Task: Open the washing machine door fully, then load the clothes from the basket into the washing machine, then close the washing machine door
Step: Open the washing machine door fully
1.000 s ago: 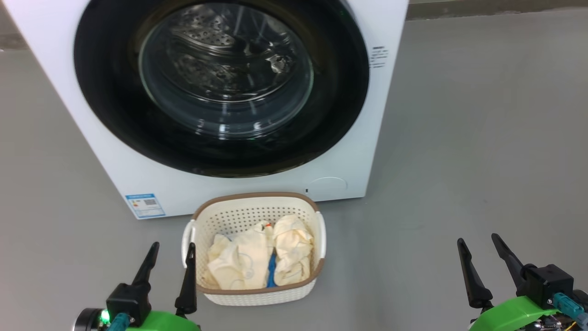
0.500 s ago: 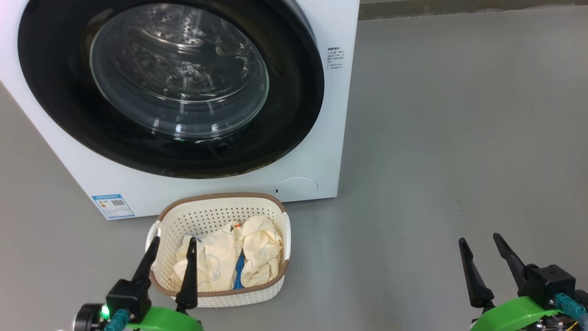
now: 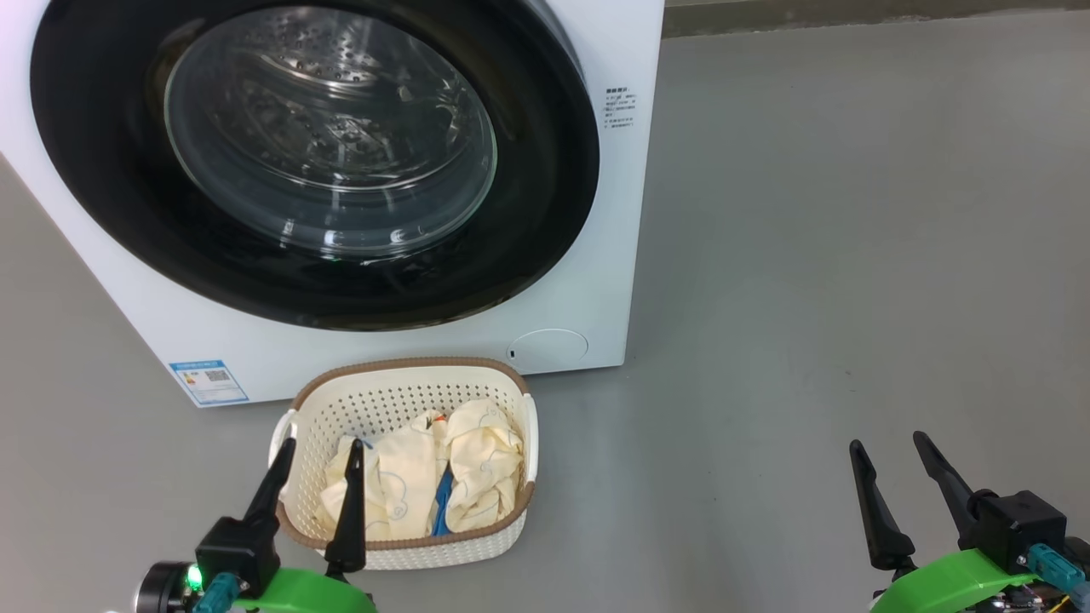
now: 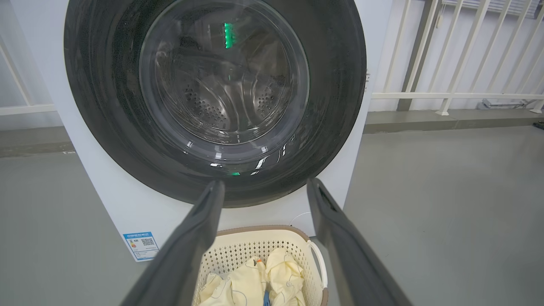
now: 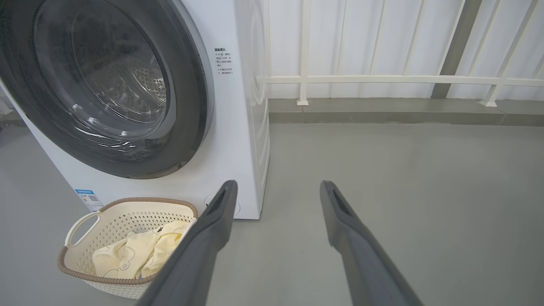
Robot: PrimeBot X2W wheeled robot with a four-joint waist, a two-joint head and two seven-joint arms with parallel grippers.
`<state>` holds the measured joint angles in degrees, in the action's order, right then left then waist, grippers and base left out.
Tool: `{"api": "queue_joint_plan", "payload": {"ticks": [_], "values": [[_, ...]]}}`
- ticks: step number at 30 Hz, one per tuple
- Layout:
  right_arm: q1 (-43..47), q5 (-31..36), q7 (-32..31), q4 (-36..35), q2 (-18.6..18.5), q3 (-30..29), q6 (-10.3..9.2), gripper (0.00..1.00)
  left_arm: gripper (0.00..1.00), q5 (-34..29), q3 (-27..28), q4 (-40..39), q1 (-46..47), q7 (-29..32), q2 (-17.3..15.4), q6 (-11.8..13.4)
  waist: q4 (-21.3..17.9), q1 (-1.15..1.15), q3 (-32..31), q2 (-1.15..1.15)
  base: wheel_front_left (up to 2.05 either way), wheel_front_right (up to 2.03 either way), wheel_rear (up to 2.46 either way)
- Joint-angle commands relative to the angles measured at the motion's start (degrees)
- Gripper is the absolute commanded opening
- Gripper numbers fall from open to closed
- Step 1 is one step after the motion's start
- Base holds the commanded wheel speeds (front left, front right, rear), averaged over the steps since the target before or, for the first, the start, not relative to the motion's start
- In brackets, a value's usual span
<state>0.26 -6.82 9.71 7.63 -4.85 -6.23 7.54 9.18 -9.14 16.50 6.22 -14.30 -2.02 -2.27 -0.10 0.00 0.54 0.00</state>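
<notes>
The white washing machine (image 3: pixel 588 281) (image 4: pixel 106 199) (image 5: pixel 238 127) stands on the grey floor, its round black-rimmed glass door (image 3: pixel 545 170) (image 4: pixel 335 85) (image 5: pixel 191 85) shut against the front. In front of it sits the cream basket (image 3: pixel 409 375) (image 4: pixel 255 238) (image 5: pixel 106 208) holding pale yellow clothes (image 3: pixel 477 468) (image 4: pixel 280 272) (image 5: pixel 127 255) and a blue cloth piece (image 3: pixel 441 507). My left gripper (image 3: pixel 322 444) (image 4: pixel 263 185) is open, its fingertips over the basket's near left corner. My right gripper (image 3: pixel 886 441) (image 5: pixel 278 185) is open above bare floor, well right of the basket.
A white railing (image 5: pixel 382 79) (image 4: pixel 450 95) and a low kerb run behind the machine. Open grey floor (image 3: pixel 851 255) spreads to the right of the washer. A blue-and-white sticker (image 3: pixel 207 381) marks the machine's lower left front.
The head camera has swung right, so machine and basket sit further left in the picture. Both grippers stay open and in place.
</notes>
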Motion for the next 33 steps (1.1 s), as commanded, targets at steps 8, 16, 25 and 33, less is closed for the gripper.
{"api": "queue_joint_plan", "payload": {"ticks": [8,16,25,33], "values": [[-0.84,-0.70,0.86,-1.50,-0.74,1.21,-0.05,0.00,1.00,0.02,1.90,-1.70,2.01,-0.70,-0.86,0.47,0.02,0.00,0.15,0.00,0.00,0.00,0.00],[-0.93,-1.69,0.47,-1.67,-1.15,1.64,-0.05,0.00,1.00,0.28,1.59,-1.88,2.12,-0.70,-0.86,0.69,0.22,0.00,0.49,0.00,0.00,0.00,0.00],[-2.25,-11.81,-0.80,-0.78,-0.20,1.26,-0.05,0.00,1.00,0.29,1.41,-2.42,2.53,-0.70,-0.86,0.92,0.29,0.00,1.57,0.00,0.00,0.00,0.00],[-8.99,-43.67,-7.64,1.80,1.12,-3.01,-0.05,0.00,1.00,0.39,1.04,-3.61,4.53,-0.70,-0.86,1.11,0.64,0.00,5.39,0.00,0.00,0.00,0.00]]}}
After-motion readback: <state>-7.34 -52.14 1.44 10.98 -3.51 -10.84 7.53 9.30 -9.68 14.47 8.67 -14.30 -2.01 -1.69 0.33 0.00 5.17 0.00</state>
